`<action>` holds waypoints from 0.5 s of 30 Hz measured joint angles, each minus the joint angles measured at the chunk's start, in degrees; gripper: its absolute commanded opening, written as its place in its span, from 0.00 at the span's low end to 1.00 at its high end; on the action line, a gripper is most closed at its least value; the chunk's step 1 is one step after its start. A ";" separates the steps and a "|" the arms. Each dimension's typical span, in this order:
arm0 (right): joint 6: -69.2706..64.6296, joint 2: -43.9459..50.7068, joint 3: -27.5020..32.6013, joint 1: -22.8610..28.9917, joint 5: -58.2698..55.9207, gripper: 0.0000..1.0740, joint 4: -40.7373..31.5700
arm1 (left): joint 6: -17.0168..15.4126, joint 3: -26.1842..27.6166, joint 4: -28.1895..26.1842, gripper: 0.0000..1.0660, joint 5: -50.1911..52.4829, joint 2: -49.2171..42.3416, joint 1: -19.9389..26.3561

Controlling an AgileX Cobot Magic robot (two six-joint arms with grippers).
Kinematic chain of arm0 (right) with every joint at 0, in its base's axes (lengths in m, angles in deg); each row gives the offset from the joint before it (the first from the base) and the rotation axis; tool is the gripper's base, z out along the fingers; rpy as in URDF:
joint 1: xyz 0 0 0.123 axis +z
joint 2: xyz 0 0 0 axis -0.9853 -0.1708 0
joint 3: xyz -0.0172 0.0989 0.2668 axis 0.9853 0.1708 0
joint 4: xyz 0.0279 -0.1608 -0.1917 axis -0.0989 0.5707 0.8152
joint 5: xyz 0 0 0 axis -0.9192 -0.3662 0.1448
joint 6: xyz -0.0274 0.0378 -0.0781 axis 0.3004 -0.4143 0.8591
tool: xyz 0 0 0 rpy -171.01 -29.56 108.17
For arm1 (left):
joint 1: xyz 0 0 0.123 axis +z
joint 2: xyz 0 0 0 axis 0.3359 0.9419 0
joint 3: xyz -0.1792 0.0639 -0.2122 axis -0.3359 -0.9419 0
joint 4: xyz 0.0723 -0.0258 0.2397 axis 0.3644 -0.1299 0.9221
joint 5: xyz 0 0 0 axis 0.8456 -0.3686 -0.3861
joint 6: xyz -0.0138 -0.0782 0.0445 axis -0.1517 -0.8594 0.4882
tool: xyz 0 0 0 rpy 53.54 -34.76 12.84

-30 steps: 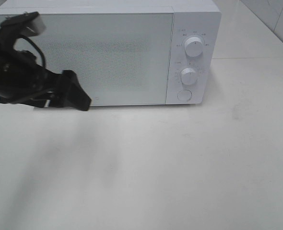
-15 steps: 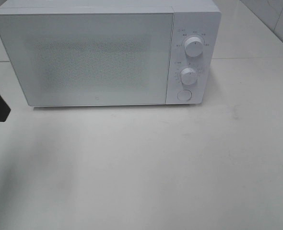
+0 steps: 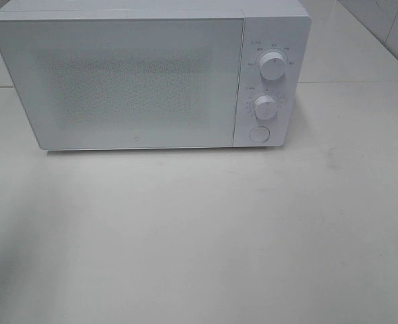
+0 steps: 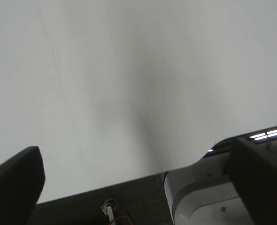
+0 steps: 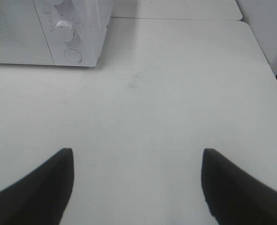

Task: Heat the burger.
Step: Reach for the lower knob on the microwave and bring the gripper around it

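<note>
The burger is out of view in every frame. The white microwave (image 3: pixel 138 81) stands at the back of the table with its door (image 3: pixel 118 84) closed; its lower corner also shows in the right wrist view (image 5: pixel 82 28). Neither arm appears in the exterior view. My left gripper (image 4: pixel 136 159) is open, its dark fingers (image 4: pixel 16 183) wide apart over bare white tabletop near a table edge. My right gripper (image 5: pixel 137 154) is open too, hovering over the table in front and to the right of the microwave, with nothing between its fingers (image 5: pixel 44 187).
The microwave's control panel carries an upper knob (image 3: pixel 272 65), a lower knob (image 3: pixel 265 106) and a round button (image 3: pixel 258 133). The table edge (image 4: pixel 129 180) shows in the left wrist view, with dark floor and a white machine part (image 4: pixel 199 197) beyond it.
The left arm, which stood before the microwave door's left side, has pulled away to the left and left the exterior view. The microwave door stays closed.
</note>
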 measured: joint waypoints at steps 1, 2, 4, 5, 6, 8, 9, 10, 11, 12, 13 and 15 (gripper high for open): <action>0.00 0.00 0.00 0.00 0.00 0.69 0.00 | 0.00 -1.03 0.00 0.94 -0.57 -1.43 0.00; 0.00 0.00 0.00 0.00 0.00 0.69 0.00 | 0.06 -2.86 0.00 0.94 -1.72 -3.95 0.00; 0.00 0.00 0.00 0.00 0.00 0.69 0.00 | 0.06 -3.78 -0.06 0.94 -2.06 -5.39 0.00; 0.00 0.00 0.00 0.00 0.00 0.69 0.00 | 0.06 -5.44 -0.57 0.94 -2.35 -8.14 0.00; 0.00 0.00 0.00 0.00 0.00 0.69 0.00 | 0.06 -5.44 -0.57 0.94 -2.35 -8.14 0.00; 0.00 0.00 0.00 0.00 0.00 0.69 0.00 | 0.11 -7.22 -1.43 0.94 -1.83 -11.29 0.00; 0.00 0.00 0.00 0.00 0.00 0.69 0.00 | 0.52 -8.25 -1.95 0.94 -1.26 -12.95 0.00; 0.00 0.00 0.00 0.00 0.00 0.69 0.00 | 1.20 -10.54 -2.75 0.94 -0.63 -16.04 0.00; 0.00 0.00 0.00 0.00 0.00 0.69 0.00 | 1.20 -10.54 -2.75 0.94 -0.63 -16.04 0.00; 0.00 0.00 0.00 0.00 0.00 0.69 0.00 | 1.55 -11.97 -3.15 0.94 -1.09 -19.14 0.00; 0.00 0.00 0.00 0.00 0.00 0.69 0.00 | 1.60 -12.26 -3.21 0.94 -1.15 -20.86 0.00; 0.00 0.00 0.00 0.00 0.00 0.69 0.00 | 1.60 -12.32 -3.32 0.94 -1.09 -23.95 0.00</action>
